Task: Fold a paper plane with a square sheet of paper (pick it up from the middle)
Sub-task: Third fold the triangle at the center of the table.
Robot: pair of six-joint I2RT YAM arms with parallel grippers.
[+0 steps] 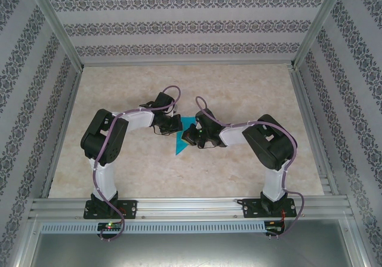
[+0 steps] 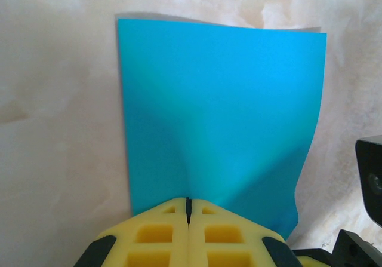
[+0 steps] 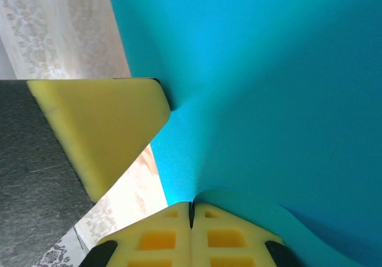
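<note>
The left fingers (image 2: pixel 158 228) and right fingers (image 3: pixel 155 237) are both clenched on edges of the sheet of paper (image 2: pixel 221 117), which bows between them, seemingly just off the table (image 2: pixel 59 129); it looks light, limp and easily creased, best pinched gently.

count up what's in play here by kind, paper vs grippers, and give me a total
teal-blue sheet of paper: 1
yellow-padded grippers: 2 (left gripper, right gripper, each shut on an edge of the sheet)
total: 3
</note>
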